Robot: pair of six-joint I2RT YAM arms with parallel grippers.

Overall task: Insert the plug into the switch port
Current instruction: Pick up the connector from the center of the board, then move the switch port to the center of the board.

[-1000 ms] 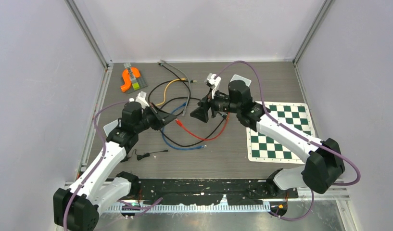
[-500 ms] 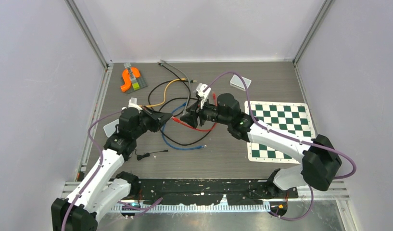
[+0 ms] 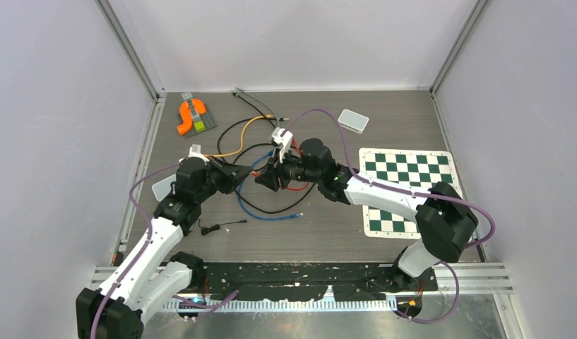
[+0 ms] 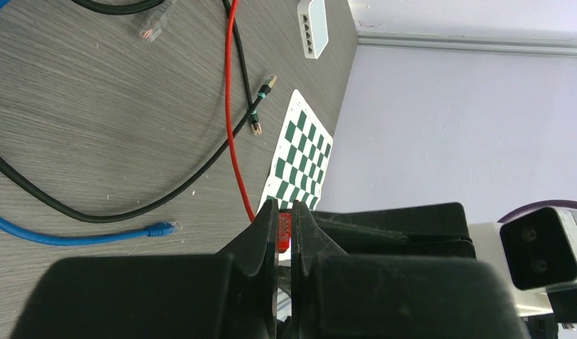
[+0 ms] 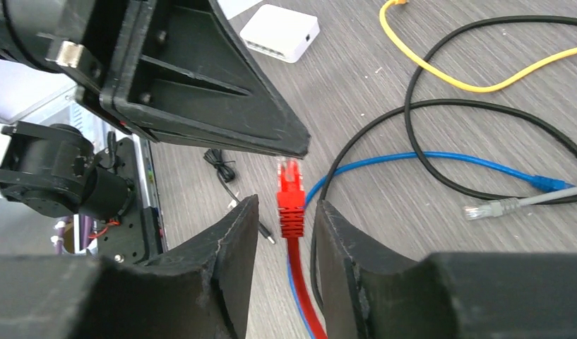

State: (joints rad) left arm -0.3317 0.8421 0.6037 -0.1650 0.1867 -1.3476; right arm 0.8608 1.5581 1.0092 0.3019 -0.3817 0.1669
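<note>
Grippers meet nose to nose in the top view: the left gripper (image 3: 244, 173) and the right gripper (image 3: 263, 179) almost touch above the table (image 3: 384, 106), among loose cables. The red plug (image 5: 291, 201) is mostly hidden between them here, and from this height I cannot tell how the jaws stand. The switch (image 3: 354, 121) lies well apart at the far side, near the chessboard mat (image 3: 405, 191).

From the left wrist, the left gripper is closed and pinches a small red piece of the plug at its fingertips. The rest of the plug is covered by the fingers. The red cable (image 4: 232, 106) runs away from it across the table. The switch shows its row of ports at the top edge.

From the right wrist, the plug is seen whole. Its long axis runs up and down the picture, with the clear tip up at the point of the left gripper and the cable end going down, cut off by the bottom edge. The right gripper's fingers (image 5: 239, 233) stand on both sides of the plug with a narrow gap on each side, so they are not yet pressing it.
</note>
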